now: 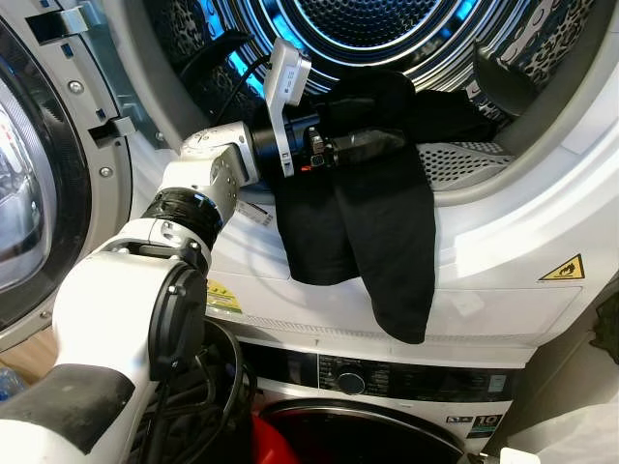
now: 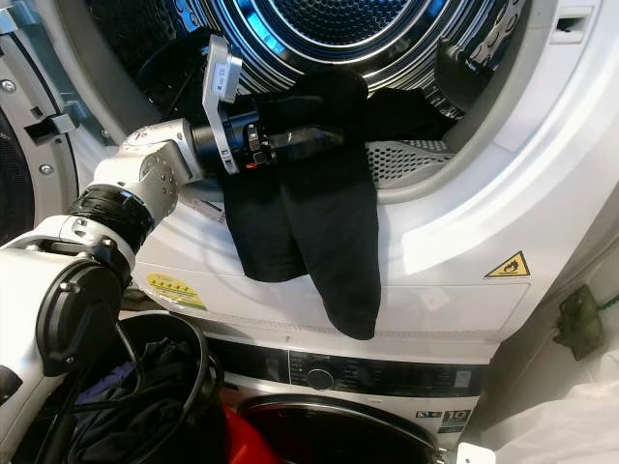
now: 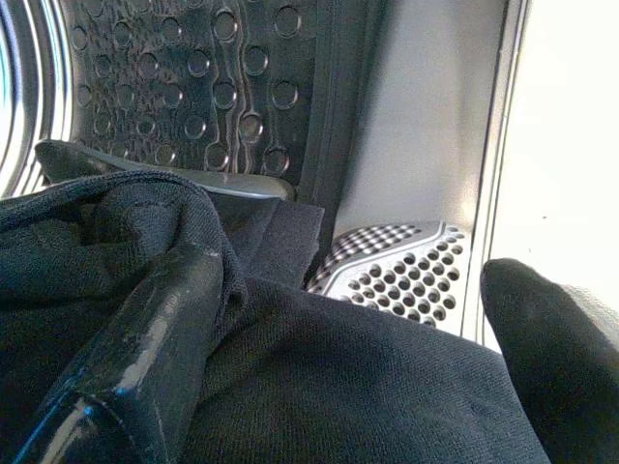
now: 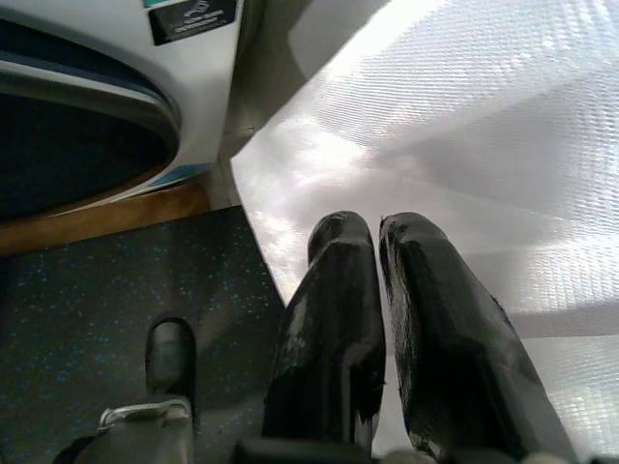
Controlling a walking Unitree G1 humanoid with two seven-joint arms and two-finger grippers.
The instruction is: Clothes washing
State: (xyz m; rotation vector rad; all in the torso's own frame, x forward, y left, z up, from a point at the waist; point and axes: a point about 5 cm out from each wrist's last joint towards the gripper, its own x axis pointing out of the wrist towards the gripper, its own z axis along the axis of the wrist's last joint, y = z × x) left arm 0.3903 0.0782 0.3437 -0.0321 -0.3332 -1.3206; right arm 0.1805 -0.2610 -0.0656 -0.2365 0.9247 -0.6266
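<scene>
A black garment (image 1: pixel 387 232) hangs over the front rim of the upper machine's drum opening (image 1: pixel 387 29), part inside and part trailing down the white front panel. My left gripper (image 1: pixel 387 140) reaches across the rim on top of this garment. In the left wrist view its fingers (image 3: pixel 145 358) stand wide apart, open, with the black cloth (image 3: pixel 338 387) bunched over one and lying between them. My right gripper (image 4: pixel 375 232) hangs low near the floor, its fingers (image 4: pixel 329 319) pressed together with nothing in them.
The upper machine's round door (image 1: pixel 39 193) stands open at the left. A perforated lint filter (image 1: pixel 464 159) sits in the rim beside the garment. Below is a second machine with a dial (image 1: pixel 351 380). A dark basket of clothes (image 2: pixel 145 406) stands at lower left.
</scene>
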